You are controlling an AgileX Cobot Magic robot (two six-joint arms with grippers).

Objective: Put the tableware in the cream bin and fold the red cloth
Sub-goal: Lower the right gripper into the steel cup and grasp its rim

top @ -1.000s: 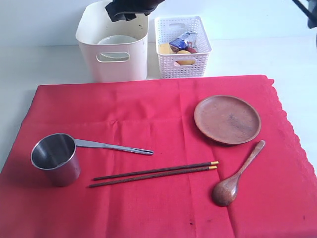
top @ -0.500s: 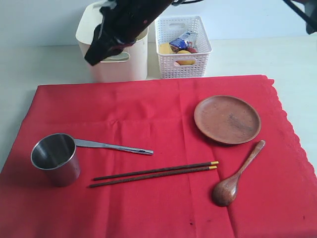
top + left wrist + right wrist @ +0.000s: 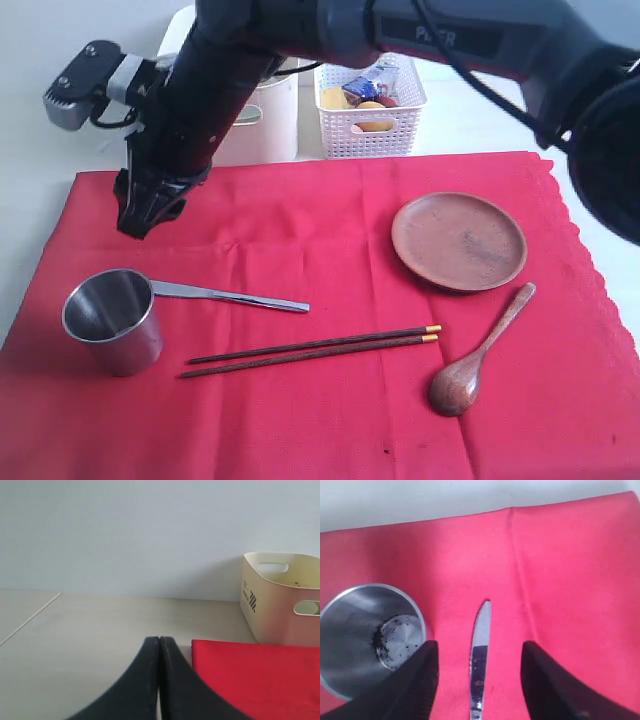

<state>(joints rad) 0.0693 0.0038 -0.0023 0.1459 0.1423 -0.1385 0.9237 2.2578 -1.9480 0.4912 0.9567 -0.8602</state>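
- The right gripper hangs above the red cloth, fingers spread and empty, over the steel knife just beside the steel cup;
- The left gripper sits high over the surface, fingers clenched on nothing;
- The wooden plate, wooden spoon and chopsticks lie on the cloth;
- The cream bin stands behind the cloth; its contents are probably hidden by the arm.

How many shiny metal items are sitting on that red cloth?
2. A round steel cup stands near the red cloth's front-left corner; a slim steel knife lies just right of it. The black arm hides some cloth.
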